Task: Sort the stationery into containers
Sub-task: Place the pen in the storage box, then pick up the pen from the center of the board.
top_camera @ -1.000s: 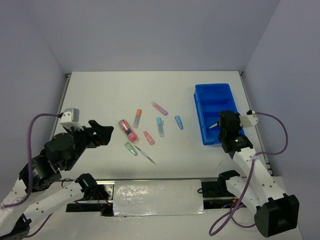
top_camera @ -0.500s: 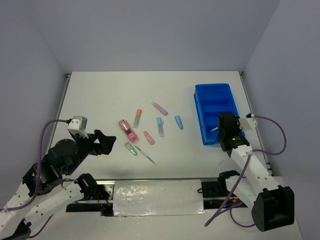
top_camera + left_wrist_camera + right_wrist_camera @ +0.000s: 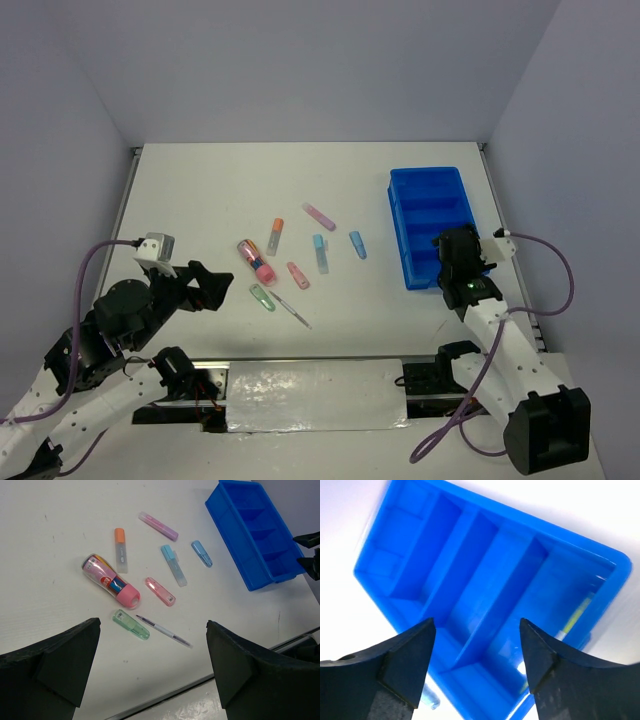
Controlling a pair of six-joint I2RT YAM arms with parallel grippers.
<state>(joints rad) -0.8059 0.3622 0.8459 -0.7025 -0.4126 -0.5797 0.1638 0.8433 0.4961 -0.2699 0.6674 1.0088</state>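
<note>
Sorting barely begun on my two-arm rig: the bright blue rectangular plastic tray (image 3: 428, 190) with four compartments sits along the right edge of the table (image 3: 200, 190). Only one piece, what looks like a thin yellow pen (image 3: 576, 614), lies in it, in the compartment closest to the table's near edge. My right gripper (image 3: 477, 625) hovers over that end of the tray, fingers apart with nothing between them. My left gripper (image 3: 213, 280) hangs spread wide and empty near the left edge, facing the loose pieces.

Eight pieces lie on the table's middle:
- a clear tube with a pink cap (image 3: 111, 580)
- an orange-capped grey marker (image 3: 120, 550)
- a lilac-and-pink marker (image 3: 158, 526)
- a pale blue marker (image 3: 173, 565)
- a short blue cap (image 3: 201, 553)
- a pink translucent cap (image 3: 160, 591)
- a green translucent cap (image 3: 131, 624)
- a thin grey pen (image 3: 162, 631)

By my reckoning nearly all the work is left, and the other three compartments look bare to me.
</note>
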